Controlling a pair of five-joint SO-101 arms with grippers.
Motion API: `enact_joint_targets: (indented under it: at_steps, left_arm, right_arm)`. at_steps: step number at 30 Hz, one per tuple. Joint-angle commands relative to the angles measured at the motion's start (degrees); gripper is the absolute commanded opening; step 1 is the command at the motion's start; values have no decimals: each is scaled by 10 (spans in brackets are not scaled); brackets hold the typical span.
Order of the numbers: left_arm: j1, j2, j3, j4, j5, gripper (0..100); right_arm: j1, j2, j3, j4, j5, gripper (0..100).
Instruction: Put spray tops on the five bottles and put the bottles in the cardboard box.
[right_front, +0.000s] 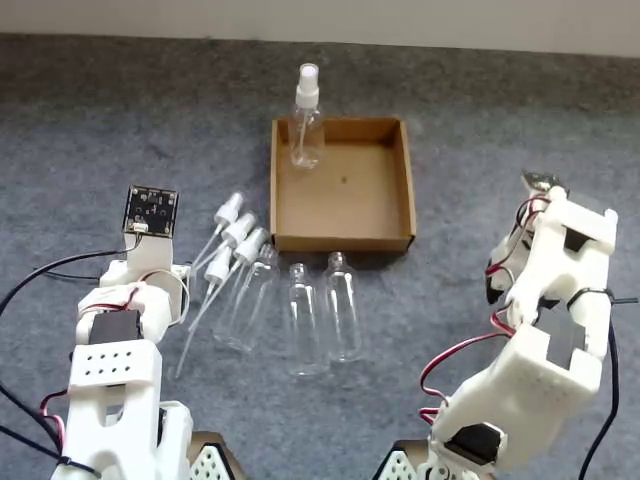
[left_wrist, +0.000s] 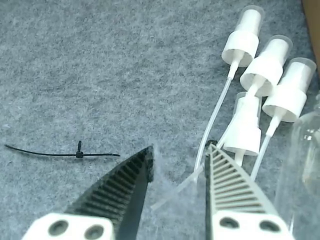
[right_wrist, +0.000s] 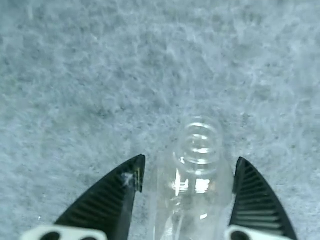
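**Right gripper (right_wrist: 190, 161) open around clear plastic topless bottle (right_wrist: 200, 145); left gripper (left_wrist: 180, 148) open**

Its jaws are not closed on the bottle's sides. Left gripper's jaws stand apart over the tubes of four white spray tops (left_wrist: 267, 62). Three more bare bottles (right_front: 300, 320) lie just before the brown cardboard box (right_front: 340, 242); one topped bottle (right_front: 307, 130) stands inside, at a corner.
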Motion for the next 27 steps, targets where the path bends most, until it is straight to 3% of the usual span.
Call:
enact_joint_targets:
  at_steps: [1,27]
  left_arm:
    - [10,-11,-4,-7,-4,161]
    - [10,-11,-4,-8,-4,161]
  right_arm:
    - [5,0,-27,-10,4,239]
    - [0,-1,-53,24,3,238]
